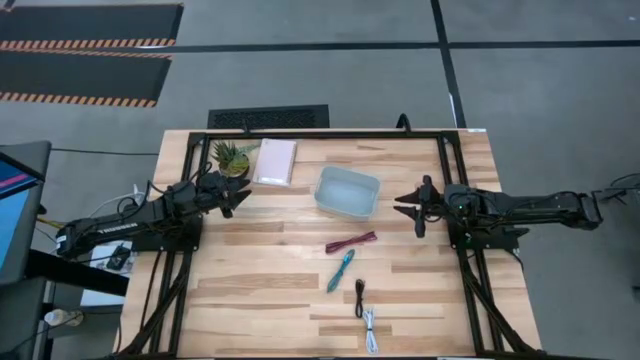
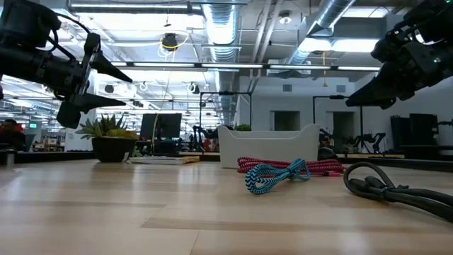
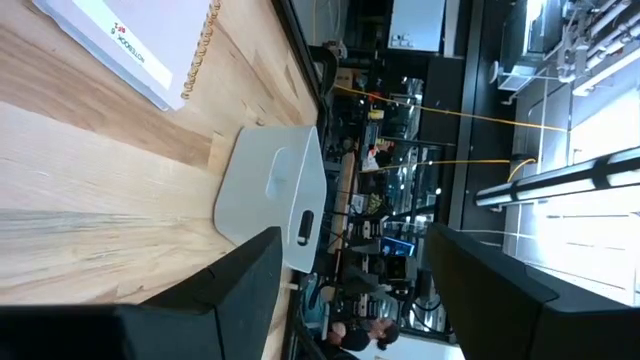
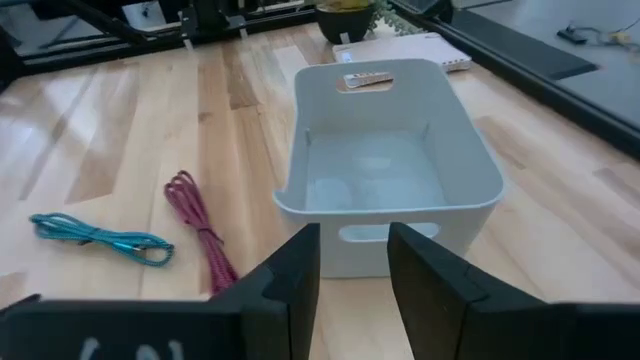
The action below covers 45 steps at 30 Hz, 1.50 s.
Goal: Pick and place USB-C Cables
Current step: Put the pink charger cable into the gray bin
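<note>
Hovering above the table [image 1: 250, 290], both arms are clear of the cables: left gripper [image 1: 243, 197] sits at 9 o'clock of the clear tray [image 1: 347, 192], fingers spread apart and holding nothing, just beside the small plant [image 1: 230, 157] and the pale pink notebook [image 1: 275, 161]. Right gripper [image 1: 409, 206] hangs at 3 o'clock of the tray, fingers parted with a gap showing in the right wrist view, nothing pinched. All 4 USB-C cables lie on the wood outside the tray, which looks to hold none of them. Maroon-pink cable [image 1: 351, 241] lies at 6 o'clock of the tray, nearest to it but apart. Teal cable [image 1: 340, 270] is just past it at 7 o'clock from the maroon one, close but not clearly touching. Black cable [image 1: 360, 297] lies at 5 o'clock of the teal one, and white cable [image 1: 371, 331] is right below it near the table's front edge. Low view shows maroon [image 2: 283, 166] and teal [image 2: 276, 176] bundles in front of the tray [image 2: 269, 145], black cable [image 2: 396, 188] at 3 o'clock of them.
</note>
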Motion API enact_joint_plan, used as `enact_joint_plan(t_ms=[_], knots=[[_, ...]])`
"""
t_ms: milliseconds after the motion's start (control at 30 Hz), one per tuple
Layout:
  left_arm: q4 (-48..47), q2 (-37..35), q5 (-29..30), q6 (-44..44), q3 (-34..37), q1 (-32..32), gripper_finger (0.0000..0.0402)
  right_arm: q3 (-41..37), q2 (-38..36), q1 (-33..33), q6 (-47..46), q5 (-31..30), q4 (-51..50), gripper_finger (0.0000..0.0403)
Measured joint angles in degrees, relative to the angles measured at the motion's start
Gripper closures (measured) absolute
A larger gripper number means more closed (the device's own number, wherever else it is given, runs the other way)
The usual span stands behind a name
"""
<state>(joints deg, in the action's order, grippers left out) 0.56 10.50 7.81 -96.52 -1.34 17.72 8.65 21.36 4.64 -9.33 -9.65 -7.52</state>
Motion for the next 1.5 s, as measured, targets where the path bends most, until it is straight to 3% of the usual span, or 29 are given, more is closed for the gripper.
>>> enact_joint_plan(t_ms=[300, 533, 667, 833, 1500], knots=[[-0.86, 0.0, -9.61, -15.42, 0.0, -0.07, 0.0162, -0.01, 0.01, 0.0, -0.53, 0.13, 0.01, 0.0258], [-0.64, -0.02, -11.17, -22.45, 0.02, -0.07, 0.0162, -0.01, 0.01, -0.07, -18.36, 0.55, 0.12, 0.0258], [-0.59, -0.02, -11.51, -26.81, 0.02, -0.07, 0.0162, 0.0, 0.0, -0.07, -20.35, 0.56, 0.43, 0.0258], [-0.59, -0.02, -11.55, -27.18, 0.02, -0.07, 0.0162, -0.01, -0.01, -0.02, -24.11, 0.56, 0.58, 0.0258], [-0.77, -0.02, -10.08, -27.0, 0.02, -0.07, 0.0162, 0.0, 0.0, 0.11, -23.39, 0.37, 0.16, 0.0258]])
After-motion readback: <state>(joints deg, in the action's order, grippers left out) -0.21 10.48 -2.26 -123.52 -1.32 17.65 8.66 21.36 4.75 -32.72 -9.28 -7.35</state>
